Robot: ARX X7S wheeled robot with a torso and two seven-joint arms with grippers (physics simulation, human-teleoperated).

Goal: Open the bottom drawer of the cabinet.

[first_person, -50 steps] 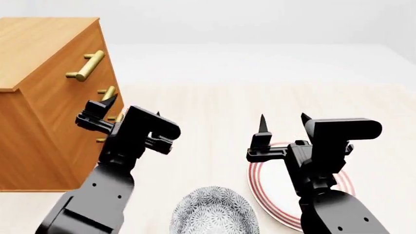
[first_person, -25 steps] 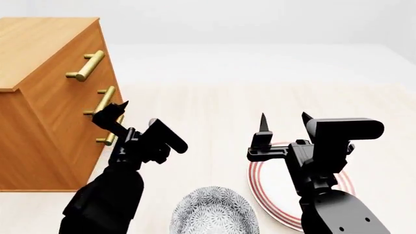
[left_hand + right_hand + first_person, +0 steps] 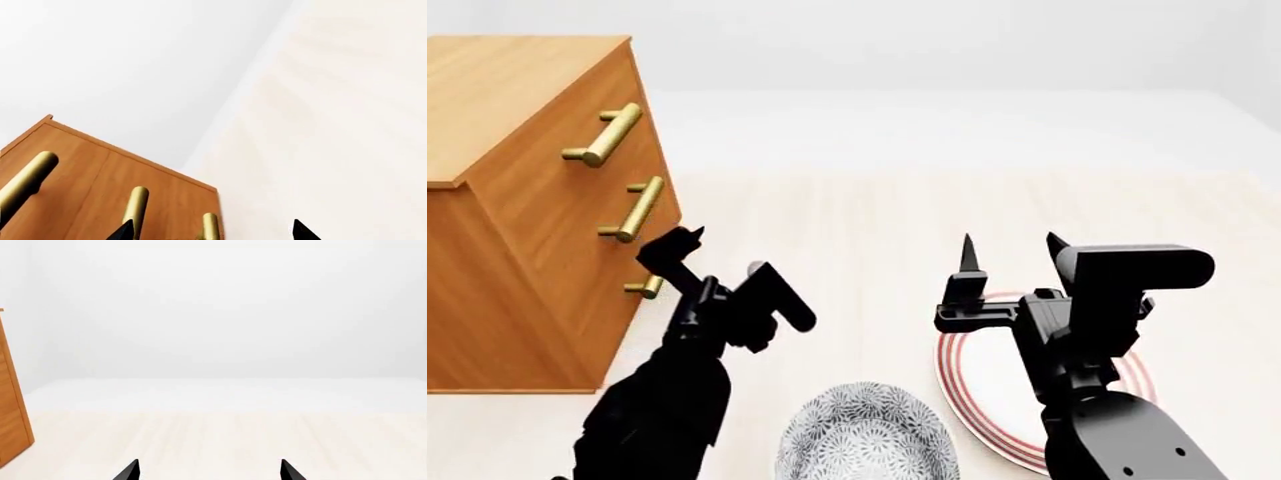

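The cabinet (image 3: 521,200) stands at the left, its three drawer fronts flush. The bottom drawer (image 3: 598,335) has a brass handle (image 3: 645,288) partly hidden behind my left gripper (image 3: 723,250). That gripper is open and sits just in front of the handle, a little above it. In the left wrist view the bottom handle's end (image 3: 210,226) shows between the two black fingertips of the left gripper (image 3: 213,232), touching neither. My right gripper (image 3: 1009,240) hangs open and empty over the plate. In the right wrist view the right gripper (image 3: 208,471) faces bare table, with the cabinet's edge (image 3: 13,410) beside it.
A speckled grey bowl (image 3: 868,435) sits near the front between the arms. A white plate with red rings (image 3: 968,400) lies under the right arm. The pale wooden table (image 3: 868,230) stretches to the right of the cabinet.
My left gripper has turned and come down from beside the middle handle to the bottom handle's level. The right arm and the drawers have not moved.
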